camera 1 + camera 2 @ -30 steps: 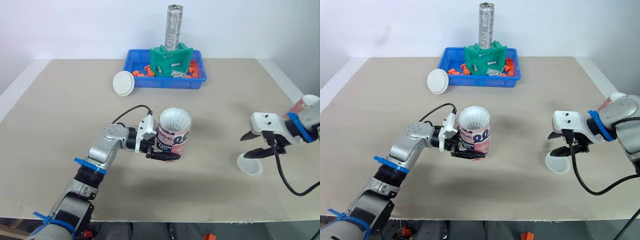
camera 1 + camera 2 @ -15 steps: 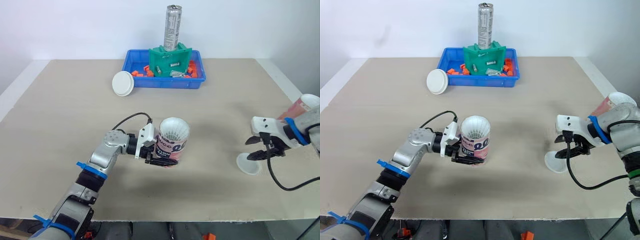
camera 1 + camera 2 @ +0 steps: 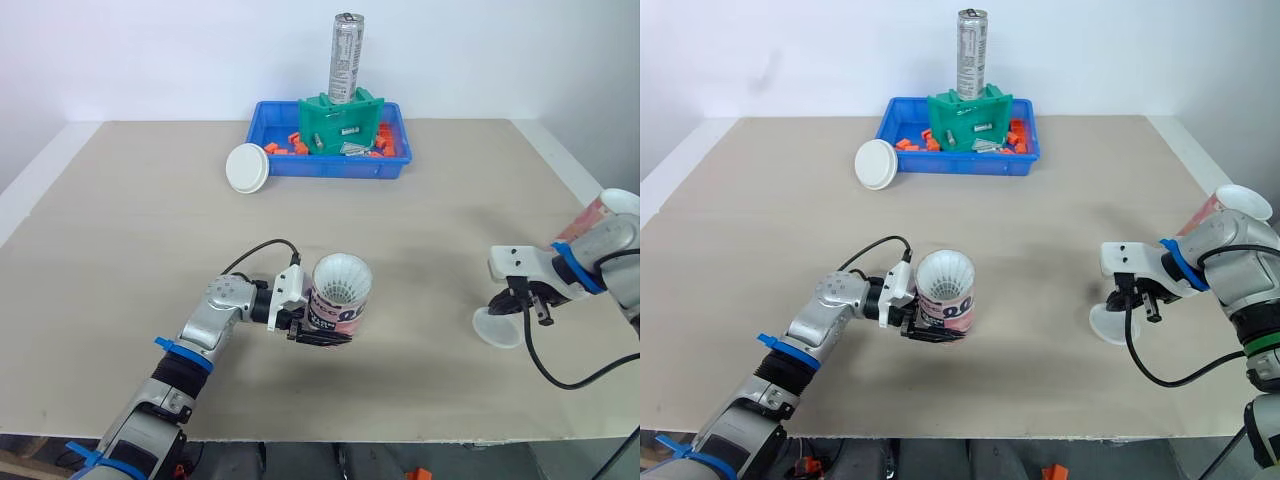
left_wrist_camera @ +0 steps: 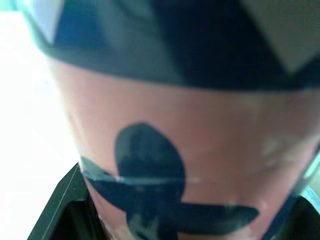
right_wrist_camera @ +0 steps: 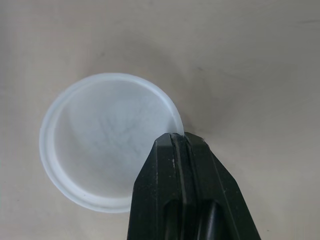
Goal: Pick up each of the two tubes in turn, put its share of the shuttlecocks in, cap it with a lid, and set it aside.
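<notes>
1. Fingers. The left gripper's fingers (image 4: 62, 200) are clamped on the lower wall of the tube. The right gripper's fingers (image 5: 185, 200) are pressed nearly flat together, pinching the rim of the clear lid.

2. Left gripper (image 3: 322, 327), nearest you. It holds the tube (image 3: 338, 305) close to upright, near the table's front edge. The shuttlecocks (image 3: 342, 278) sit inside, their white feathers filling the mouth.

3. Right gripper (image 3: 517, 308), to the right. The clear lid (image 5: 105, 140) lies flat on the table, open side up, its rim between the tips, well apart from the tube.

4. Step in hand, as judged: capping.
- Lift the lid clear of the table and turn it over before you bring it across.
- Keep the tube steady and vertical.
- Centre the lid over the mouth and press evenly.
- A rim pinch is thin, so it may slip or cock sideways on the feathers.

5. Second tube (image 3: 592, 214), behind the right arm at the table's right edge. It is pink with a white top. You cannot tell whether that is a lid.

6. White lid (image 3: 246, 166), farther back, leaning on the blue tray (image 3: 330, 166).

7. The tray holds orange bits (image 3: 290, 142) and a green holder (image 3: 342, 120), with a silver can (image 3: 346, 57) standing in it.

8. Writing.
- The held tube is pink with large dark letters, half hidden and not readable whole.
- The can's print is too small to read.
</notes>
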